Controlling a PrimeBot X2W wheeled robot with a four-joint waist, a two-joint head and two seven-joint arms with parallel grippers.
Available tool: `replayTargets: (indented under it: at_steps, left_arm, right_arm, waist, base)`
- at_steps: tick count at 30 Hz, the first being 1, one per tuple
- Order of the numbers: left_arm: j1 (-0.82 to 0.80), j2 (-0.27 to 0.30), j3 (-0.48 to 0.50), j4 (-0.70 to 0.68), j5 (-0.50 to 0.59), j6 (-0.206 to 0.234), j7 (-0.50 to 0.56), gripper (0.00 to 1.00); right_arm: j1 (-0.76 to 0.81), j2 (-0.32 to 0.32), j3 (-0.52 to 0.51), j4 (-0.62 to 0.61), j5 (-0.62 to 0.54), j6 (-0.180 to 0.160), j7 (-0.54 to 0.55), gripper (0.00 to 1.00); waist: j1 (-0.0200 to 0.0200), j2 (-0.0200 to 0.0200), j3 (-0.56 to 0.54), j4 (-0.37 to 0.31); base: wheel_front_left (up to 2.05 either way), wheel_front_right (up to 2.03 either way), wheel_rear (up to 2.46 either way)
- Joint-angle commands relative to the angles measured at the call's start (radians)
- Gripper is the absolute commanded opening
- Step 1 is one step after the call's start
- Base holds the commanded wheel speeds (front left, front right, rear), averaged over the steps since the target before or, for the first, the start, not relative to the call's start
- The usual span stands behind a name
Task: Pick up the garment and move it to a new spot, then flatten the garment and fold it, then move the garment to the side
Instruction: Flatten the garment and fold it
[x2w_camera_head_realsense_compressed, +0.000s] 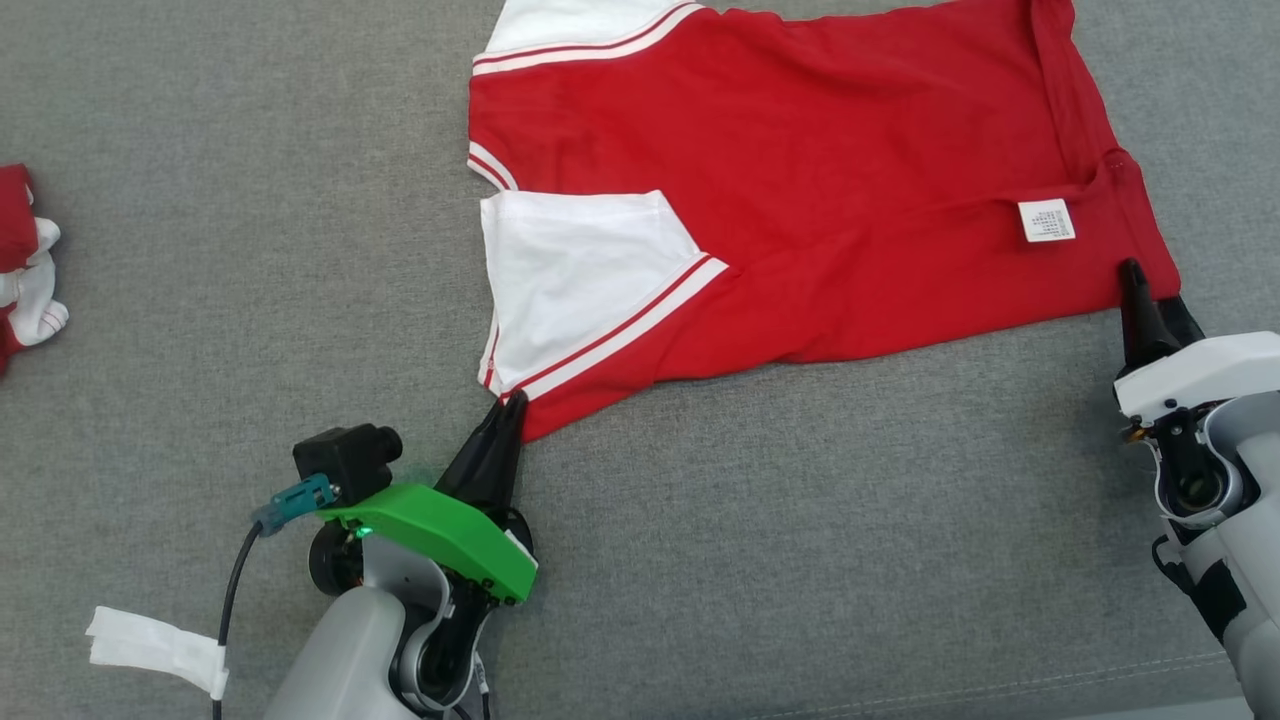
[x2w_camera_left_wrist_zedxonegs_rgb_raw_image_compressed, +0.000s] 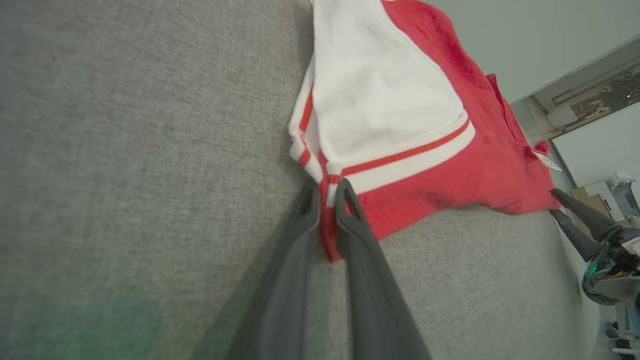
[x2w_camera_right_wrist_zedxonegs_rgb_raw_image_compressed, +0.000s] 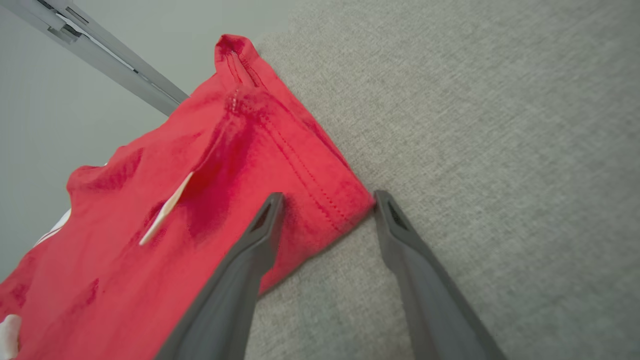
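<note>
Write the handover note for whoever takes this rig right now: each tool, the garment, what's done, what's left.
Left tool: shut on the garment at its near corner, by the white sleeve.
Right tool: open, fingers straddling the near hem corner, not yet gripping.
Garment: spread fairly flat on the grey surface, sleeves to the robot's left, hem to its right.
Done: garment laid out and flattened, apart from some wrinkles.
Left: close the right tool on the hem corner, fold, then move the garment to the side.
</note>
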Motion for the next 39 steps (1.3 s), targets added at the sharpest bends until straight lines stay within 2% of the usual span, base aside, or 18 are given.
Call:
replayTargets:
  at_steps: [1, 7, 17, 24, 30, 39]
  left_arm:
    - [0.002, 0.021, 0.004, 0.026, 0.008, 0.004, 0.009, 0.00]
    - [0.018, 0.026, 0.001, 0.019, -0.001, 0.003, 0.011, 0.00]
    - [0.109, 0.063, -0.005, -0.053, -0.023, 0.016, 0.052, 0.00]
    - [0.230, 0.103, -0.017, -0.181, -0.031, 0.056, 0.099, 0.00]
    - [0.349, 0.122, -0.033, -0.295, -0.046, 0.102, 0.142, 0.00]
    - [0.457, 0.134, -0.039, -0.395, -0.067, 0.164, 0.190, 0.00]
  right_arm:
    - [-0.004, -0.002, 0.009, 0.007, 0.021, -0.001, -0.001, 0.00]
    - [0.013, -0.035, 0.054, 0.001, 0.084, -0.001, -0.022, 0.00]
    - [0.138, -0.123, 0.117, -0.098, 0.154, -0.001, -0.047, 0.00]
    - [0.251, -0.187, 0.125, -0.189, 0.192, -0.001, -0.054, 0.00]
    - [0.371, -0.226, 0.102, -0.262, 0.177, -0.001, -0.056, 0.00]
    - [0.487, -0.249, 0.074, -0.322, 0.141, -0.001, -0.056, 0.00]
  waist:
    - [0.0000, -0.0001, 0.001, 0.004]
    - [0.0000, -0.0001, -0.020, 0.006]
    - [0.0000, -0.0001, -0.063, 0.000]
    - [0.0000, -0.0001, -0.087, -0.002]
    - [0.0000, -0.0001, -0.107, -0.001]
    - [0.0000, -0.0001, -0.134, -0.004]
  base:
    - [0.00, 0.00, 0.00]
    - [0.00, 0.00, 0.00]
    - [0.00, 0.00, 0.00]
    - [0.00, 0.00, 0.00]
    - [0.00, 0.00, 0.00]
    - [0.00, 0.00, 0.00]
